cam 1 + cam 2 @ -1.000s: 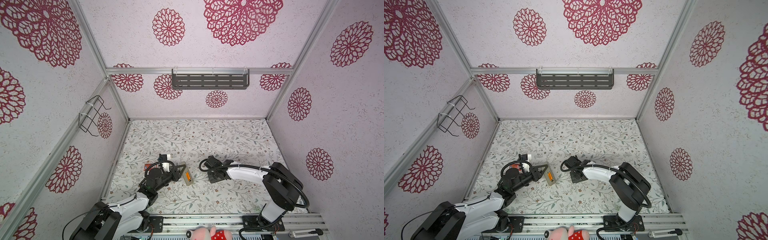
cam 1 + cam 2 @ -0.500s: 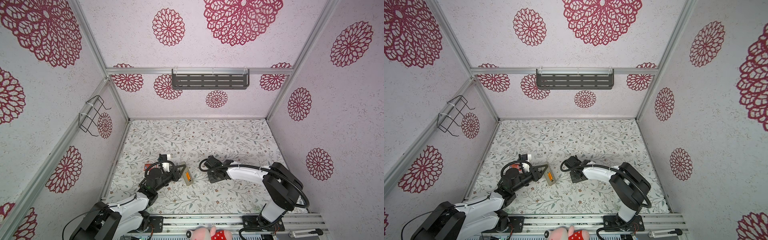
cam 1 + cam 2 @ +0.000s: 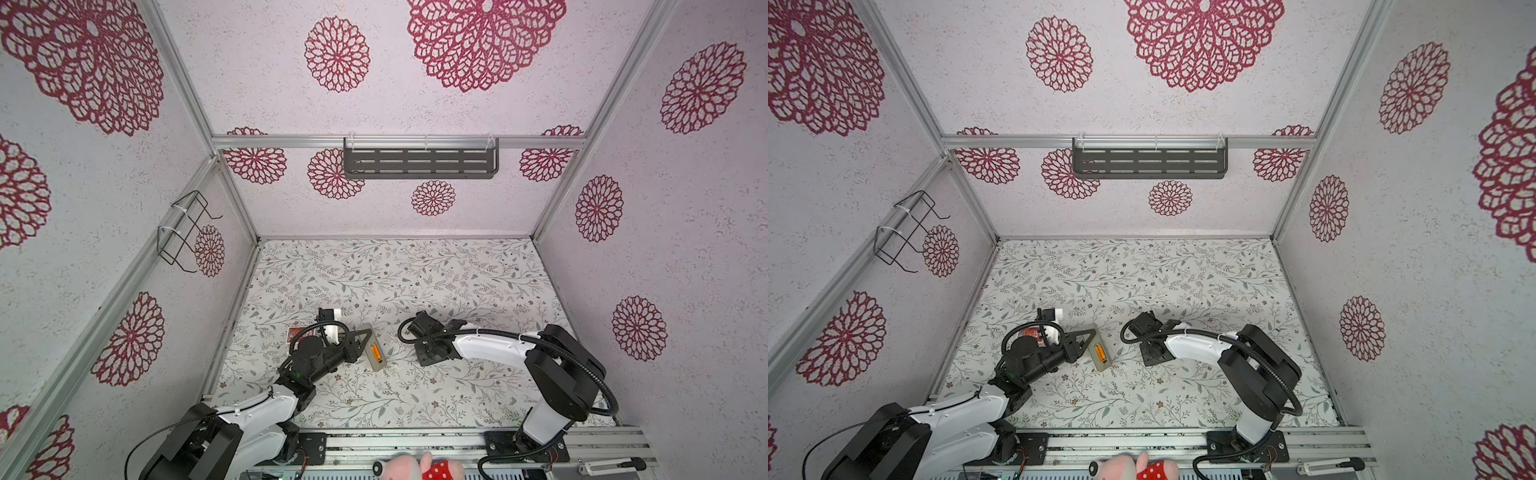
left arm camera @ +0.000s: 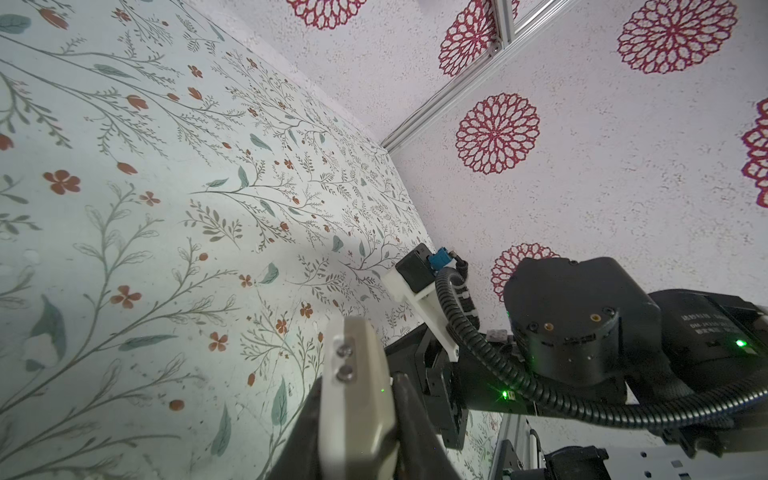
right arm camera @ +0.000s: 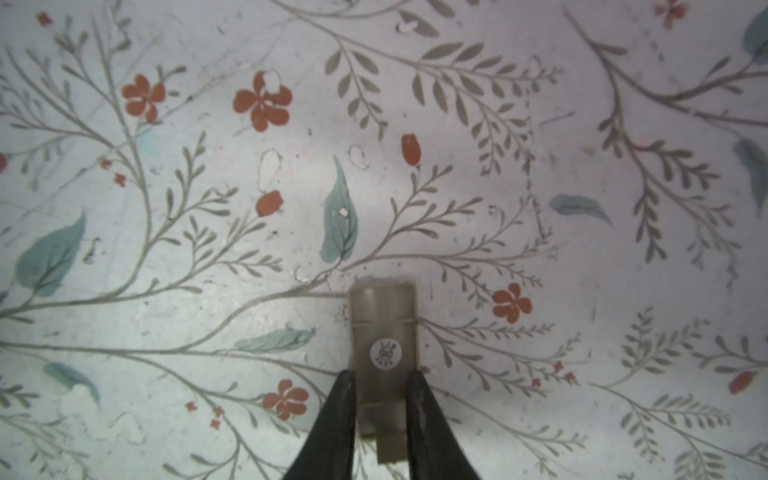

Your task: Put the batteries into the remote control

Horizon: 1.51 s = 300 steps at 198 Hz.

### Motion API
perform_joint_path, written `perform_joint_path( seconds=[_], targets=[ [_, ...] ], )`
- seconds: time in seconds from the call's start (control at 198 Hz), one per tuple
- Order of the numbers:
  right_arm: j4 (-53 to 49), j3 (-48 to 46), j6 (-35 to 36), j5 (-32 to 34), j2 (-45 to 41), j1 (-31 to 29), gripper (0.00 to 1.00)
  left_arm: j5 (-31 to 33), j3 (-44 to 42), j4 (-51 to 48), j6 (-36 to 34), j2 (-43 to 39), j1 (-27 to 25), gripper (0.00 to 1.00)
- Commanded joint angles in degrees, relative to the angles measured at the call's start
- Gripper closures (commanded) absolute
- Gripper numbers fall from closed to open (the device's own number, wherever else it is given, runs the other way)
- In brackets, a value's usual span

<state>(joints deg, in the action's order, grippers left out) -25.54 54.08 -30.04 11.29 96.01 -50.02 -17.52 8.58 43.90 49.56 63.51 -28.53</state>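
The remote control (image 3: 375, 352) is held back up above the floral table, a little left of the middle in both top views. An orange strip of the batteries (image 3: 376, 353) shows in its open compartment (image 3: 1099, 352); I cannot tell them apart. My left gripper (image 3: 365, 337) is shut on the remote's far end, whose beige edge (image 4: 353, 361) sits between the black fingers in the left wrist view. To the right, my right gripper (image 3: 428, 360) points down at the table. Its fingers (image 5: 347, 386) press both sides of a small beige battery cover (image 5: 383, 324) with a round white sticker.
A red printed card box (image 3: 296, 333) lies behind the left wrist. A pink plush toy (image 3: 415, 467) sits at the front rail. A dark shelf (image 3: 419, 162) hangs on the back wall and a wire basket (image 3: 185, 232) on the left wall.
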Motion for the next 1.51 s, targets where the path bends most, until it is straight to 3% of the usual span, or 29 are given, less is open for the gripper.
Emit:
perform_joint_path(
  seconds=[0.0, 0.51, 1.509],
  targets=[
    [-1.37, 0.04, 0.32, 0.31, 0.50, 0.03, 0.75, -0.85, 0.26, 2.95, -0.17, 0.39, 0.34, 1.00],
    [-0.26, -3.05, -0.53, 0.07, -0.55, 1.47, 0.68, -1.03, 0.47, 2.98, -0.25, 0.39, 0.34, 1.00],
    [5.12, -9.79, -0.66, -5.49, -4.31, 6.19, 0.74, -0.94, 0.29, 1.37, -0.69, -1.26, 0.37, 1.00]
  ],
)
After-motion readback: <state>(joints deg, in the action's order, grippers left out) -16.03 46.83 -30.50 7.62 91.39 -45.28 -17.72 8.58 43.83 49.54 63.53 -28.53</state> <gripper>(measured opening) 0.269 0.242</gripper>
